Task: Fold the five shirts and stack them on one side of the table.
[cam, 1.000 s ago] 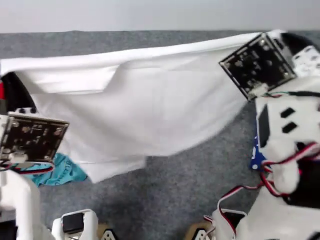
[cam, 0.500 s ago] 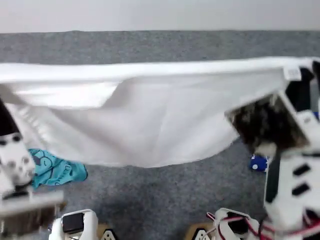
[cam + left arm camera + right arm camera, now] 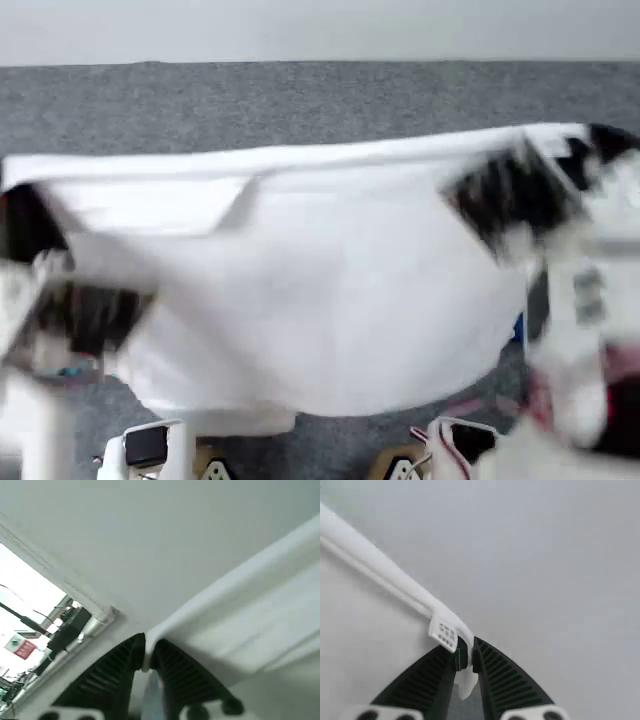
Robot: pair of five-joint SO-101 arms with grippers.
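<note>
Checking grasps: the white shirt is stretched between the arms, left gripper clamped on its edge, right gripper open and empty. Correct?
Not quite: the right gripper is shut on the white shirt too, at its edge; the right wrist view shows it. The rest holds.

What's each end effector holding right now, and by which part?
Both hold the shirt. The left end effector pinches a folded edge at one end; the right end effector pinches the edge beside the tag at the other end.
</note>
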